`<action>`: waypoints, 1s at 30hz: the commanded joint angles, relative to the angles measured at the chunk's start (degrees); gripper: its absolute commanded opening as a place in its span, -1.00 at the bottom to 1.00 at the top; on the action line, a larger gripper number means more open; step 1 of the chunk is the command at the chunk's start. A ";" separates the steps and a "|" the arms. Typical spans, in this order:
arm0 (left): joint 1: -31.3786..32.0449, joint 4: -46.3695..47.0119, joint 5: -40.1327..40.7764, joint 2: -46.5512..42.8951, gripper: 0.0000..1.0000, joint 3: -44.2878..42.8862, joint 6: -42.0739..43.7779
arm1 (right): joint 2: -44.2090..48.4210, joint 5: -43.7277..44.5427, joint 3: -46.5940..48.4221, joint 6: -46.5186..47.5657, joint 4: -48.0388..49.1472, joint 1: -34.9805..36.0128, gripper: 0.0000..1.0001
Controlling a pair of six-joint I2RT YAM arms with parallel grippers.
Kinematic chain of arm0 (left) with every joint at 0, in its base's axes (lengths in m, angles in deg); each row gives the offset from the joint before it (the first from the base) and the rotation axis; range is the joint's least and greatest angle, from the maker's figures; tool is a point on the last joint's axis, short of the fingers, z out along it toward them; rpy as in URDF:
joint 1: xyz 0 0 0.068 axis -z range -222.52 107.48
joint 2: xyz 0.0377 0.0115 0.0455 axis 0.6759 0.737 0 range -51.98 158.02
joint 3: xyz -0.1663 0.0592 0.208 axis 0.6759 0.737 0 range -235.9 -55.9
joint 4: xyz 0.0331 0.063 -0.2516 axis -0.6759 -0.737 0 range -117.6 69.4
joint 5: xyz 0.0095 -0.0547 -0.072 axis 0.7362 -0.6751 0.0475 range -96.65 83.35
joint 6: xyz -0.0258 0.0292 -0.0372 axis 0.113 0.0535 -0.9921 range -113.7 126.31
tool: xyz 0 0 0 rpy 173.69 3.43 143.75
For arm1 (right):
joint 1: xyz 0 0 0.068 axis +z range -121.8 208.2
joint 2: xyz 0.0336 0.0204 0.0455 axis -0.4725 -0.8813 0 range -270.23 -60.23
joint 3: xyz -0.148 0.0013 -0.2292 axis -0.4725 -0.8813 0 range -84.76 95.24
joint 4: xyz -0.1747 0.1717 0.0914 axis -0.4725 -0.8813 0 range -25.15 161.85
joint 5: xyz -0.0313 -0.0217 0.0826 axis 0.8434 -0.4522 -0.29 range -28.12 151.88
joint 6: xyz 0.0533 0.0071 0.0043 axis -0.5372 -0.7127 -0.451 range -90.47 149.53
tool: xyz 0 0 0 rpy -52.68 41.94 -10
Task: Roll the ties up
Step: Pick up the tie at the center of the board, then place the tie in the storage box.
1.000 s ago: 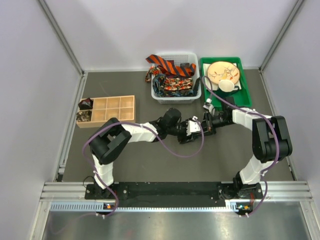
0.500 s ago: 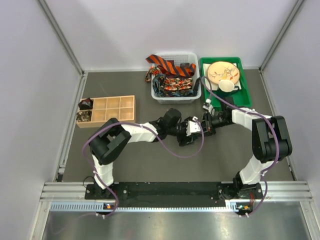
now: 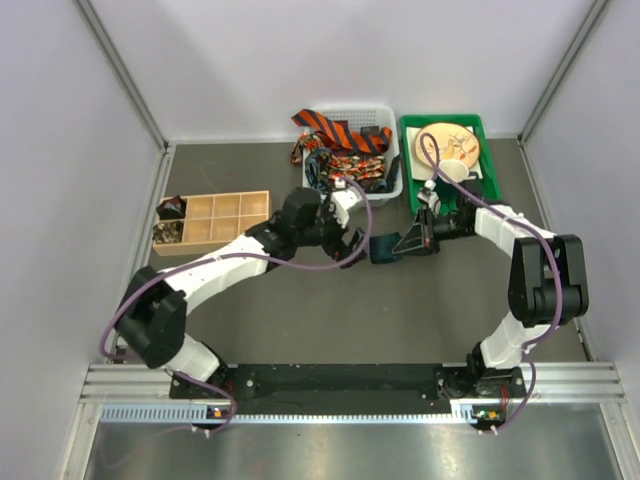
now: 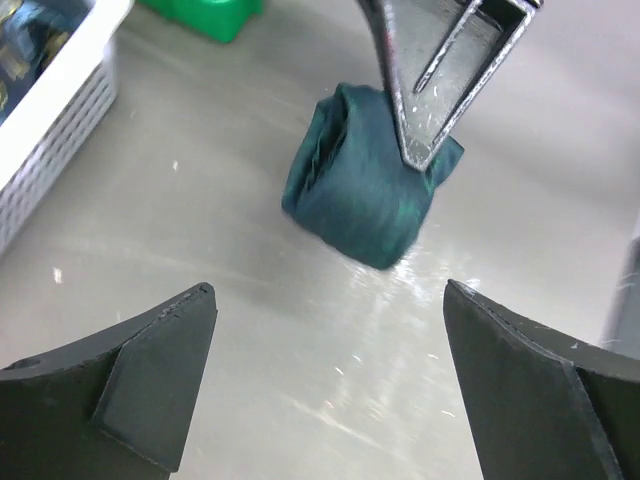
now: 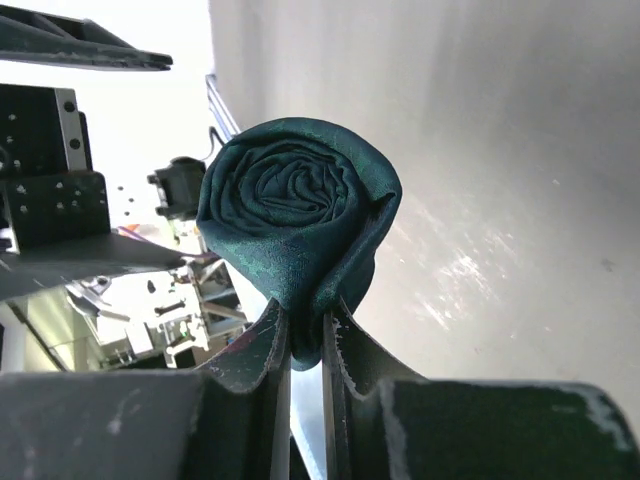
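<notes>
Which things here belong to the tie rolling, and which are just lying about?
Job: rolled teal tie, pinched by right gripper; loose ties in white basket; wooden divider box, likely their destination.
Lying about: green tray, plate, cup.

The left arm, bolted at the left end of the black base rail, and the right arm at the rail's right end have white shells between black joints. A purple cable loops along each. The left gripper has matte black, wedge-shaped fingers. The right gripper has scuffed dark metal fingers with triangular cut-outs.
</notes>
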 commanded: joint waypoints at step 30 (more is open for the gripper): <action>-15.59 42.39 -34.45 7.07 0.98 4.13 -67.81 | 8.38 -9.97 3.29 -38.02 36.96 9.06 -1.00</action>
